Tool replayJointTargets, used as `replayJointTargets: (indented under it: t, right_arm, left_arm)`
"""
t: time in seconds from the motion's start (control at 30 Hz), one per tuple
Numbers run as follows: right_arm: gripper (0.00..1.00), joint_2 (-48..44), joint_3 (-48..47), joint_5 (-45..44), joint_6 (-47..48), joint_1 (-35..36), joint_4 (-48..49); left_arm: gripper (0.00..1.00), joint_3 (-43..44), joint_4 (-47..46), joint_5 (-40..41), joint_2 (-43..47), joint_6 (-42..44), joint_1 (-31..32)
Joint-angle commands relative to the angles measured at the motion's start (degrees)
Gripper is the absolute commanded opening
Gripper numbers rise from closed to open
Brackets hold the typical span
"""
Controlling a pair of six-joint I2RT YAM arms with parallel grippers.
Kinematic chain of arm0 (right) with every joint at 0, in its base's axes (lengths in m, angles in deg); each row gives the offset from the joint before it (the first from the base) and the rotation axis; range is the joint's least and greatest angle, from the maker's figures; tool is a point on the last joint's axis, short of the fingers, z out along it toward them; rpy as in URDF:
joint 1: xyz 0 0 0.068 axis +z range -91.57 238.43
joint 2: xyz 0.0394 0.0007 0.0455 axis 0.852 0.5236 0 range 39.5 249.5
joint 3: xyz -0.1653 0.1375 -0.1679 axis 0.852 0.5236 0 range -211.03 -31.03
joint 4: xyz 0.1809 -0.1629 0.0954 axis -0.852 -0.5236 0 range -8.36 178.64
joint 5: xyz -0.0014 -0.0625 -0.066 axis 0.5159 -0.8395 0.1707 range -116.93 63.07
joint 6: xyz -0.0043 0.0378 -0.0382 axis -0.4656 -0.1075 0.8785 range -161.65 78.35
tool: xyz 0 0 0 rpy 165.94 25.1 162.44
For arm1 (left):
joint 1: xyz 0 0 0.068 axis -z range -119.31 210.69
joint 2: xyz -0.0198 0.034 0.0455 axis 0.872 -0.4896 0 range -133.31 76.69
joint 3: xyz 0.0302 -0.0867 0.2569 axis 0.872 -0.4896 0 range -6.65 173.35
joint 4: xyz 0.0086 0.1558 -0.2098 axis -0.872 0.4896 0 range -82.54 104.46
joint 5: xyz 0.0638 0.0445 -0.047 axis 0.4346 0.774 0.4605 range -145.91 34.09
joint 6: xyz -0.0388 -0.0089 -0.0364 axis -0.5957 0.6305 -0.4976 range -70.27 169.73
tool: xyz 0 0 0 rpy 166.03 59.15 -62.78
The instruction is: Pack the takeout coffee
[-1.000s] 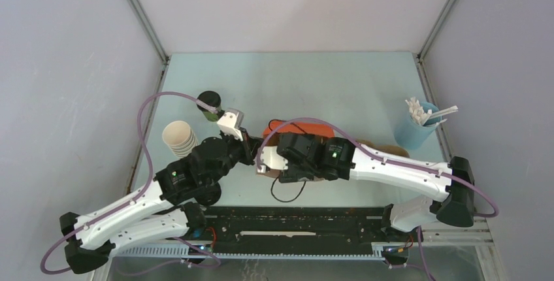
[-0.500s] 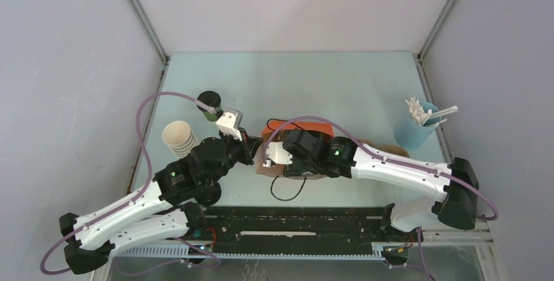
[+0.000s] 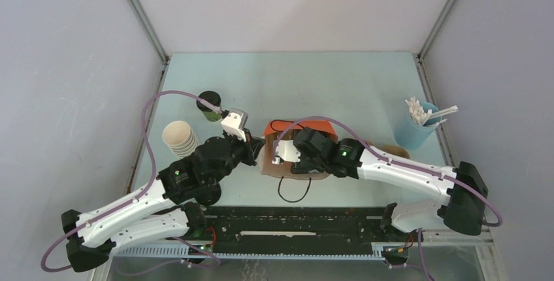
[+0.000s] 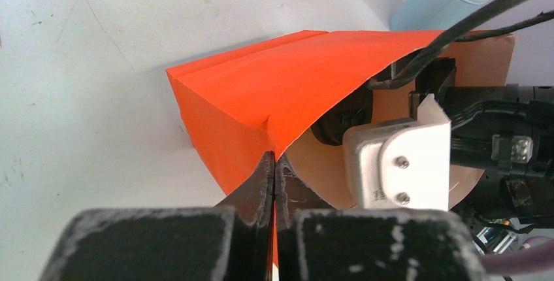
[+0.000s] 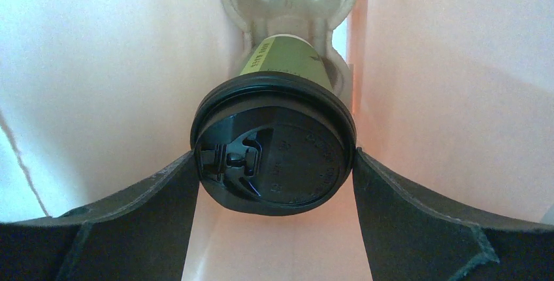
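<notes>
Table (image 3: 326, 78): orange bag (image 4: 274, 91) open.
Left gripper (image 4: 274, 176): pinching its rim.
Right gripper (image 5: 274, 162): clamped on lidded cup (image 5: 284, 55).
Risk: squeeze pops lid (image 5: 287, 144).

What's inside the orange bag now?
The right gripper holds a lidded green cup, a pulp cup carrier beyond it. The cup hides the carrier's other slots and the bottom of the orange bag.
</notes>
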Motion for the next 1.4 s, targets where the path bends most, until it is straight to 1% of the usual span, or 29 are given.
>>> replayJointTargets:
  t: [0.0, 0.1, 0.17, 0.23, 0.3, 0.37, 0.47, 0.6, 0.7, 0.8, 1.0, 1.17, 1.37]
  right_arm:
    - [0.56, -4.3, 2.4, 4.4, -0.2, -2.1, 3.6]
    - [0.57, -6.5, 3.0, 6.5, -0.8, -3.5, 6.2]
    - [0.57, -6.7, 2.9, 7.3, 0.9, -3.7, 7.4]
    - [0.56, -6.0, 2.7, 3.5, 3.5, -2.3, 7.6]
    - [0.54, -5.2, 0.1, 1.1, 4.0, -1.4, 4.6]
    - [0.52, -4.3, -2.6, -0.8, 2.2, -0.4, 1.6]
    - [0.50, -3.6, -5.5, -0.2, -0.7, 0.7, -3.3]
    - [0.50, -2.3, -7.3, -3.0, -3.6, 3.9, -8.8]
    - [0.50, -0.3, -9.1, -3.9, -7.3, 4.4, -13.0]
    - [0.50, 1.0, -9.2, -5.0, -8.7, 4.3, -15.6]
    - [0.50, 2.4, -9.0, -6.1, -7.5, 1.7, -12.7]
    - [0.50, 0.5, -7.2, -3.2, -6.3, -0.9, -6.6]
    - [0.50, 1.6, -5.9, -1.9, -3.5, -3.3, -2.8]
  left_arm:
    - [0.00, 1.5, -0.1, -0.2, -0.3, 2.0, 0.4]
    - [0.00, 1.4, -0.2, -0.6, -0.7, 2.0, 0.4]
    - [0.00, 1.4, -0.1, -1.0, -0.8, 2.0, 0.4]
    - [0.00, 1.4, 0.2, -1.0, -0.8, 2.0, 0.4]
    - [0.00, 1.4, 0.8, -0.7, -0.6, 2.1, 0.4]
    - [0.00, 1.5, 1.0, -0.7, -0.3, 2.5, 0.4]
    - [0.00, 1.7, 1.4, -0.6, -0.5, 3.1, 0.5]
    - [0.00, 2.1, 1.7, -0.1, -0.7, 3.7, 0.4]
    - [0.00, 2.2, 1.7, 0.1, -0.9, 4.0, 0.4]
    - [0.00, 2.2, 1.7, 0.5, -0.9, 3.9, 0.4]
    - [0.00, 2.4, 1.3, 0.1, -1.4, 3.9, 0.4]
    - [0.00, 2.5, 1.1, -0.3, -1.8, 4.1, 0.4]
    - [0.00, 2.7, 1.0, -1.1, -2.0, 4.3, 0.4]
